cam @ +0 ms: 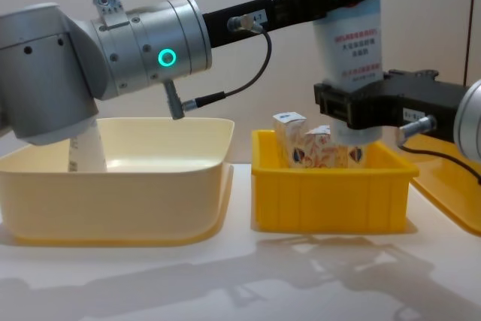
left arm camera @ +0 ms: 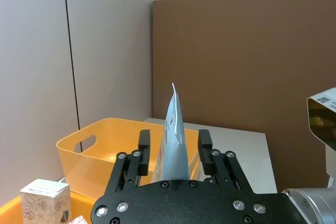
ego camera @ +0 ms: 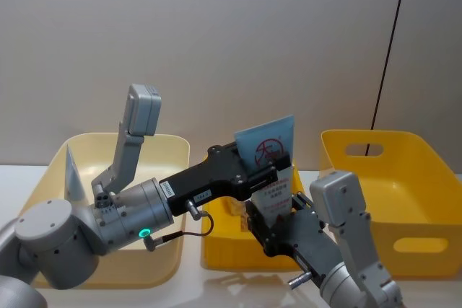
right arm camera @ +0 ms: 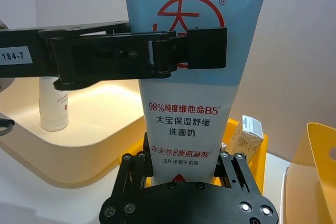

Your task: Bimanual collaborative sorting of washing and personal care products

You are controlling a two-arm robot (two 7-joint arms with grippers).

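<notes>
Left gripper [ego camera: 273,172], seen from the head, is half open around a pale-blue tube [ego camera: 266,141] at its red circle logo. The right gripper [ego camera: 278,216] grips the same tube lower down. The tube stands upright over a small yellow bin [ego camera: 220,250]. To the left is a cream bin [ego camera: 155,265] with a second tube [ego camera: 72,171] standing in it, and to the right is a large yellow bin [ego camera: 404,178].

At the left wrist, the tube shows edge-on, loose between the two black fingers [left arm camera: 144,148]. A patterned carton [left arm camera: 44,200] stands close by, and the large yellow bin lies beyond.

At the right wrist, that gripper's fingers [right arm camera: 134,163] pinch the tube just below its red lettering. The left gripper crosses the logo above. Another carton [right arm camera: 247,135] stands in the small yellow bin behind.

From the chest, the tube hangs upright between both grippers. Its lower end is just over two cartons in the small yellow bin, which stands on the worktop [cam: 225,276] beside the cream bin.
</notes>
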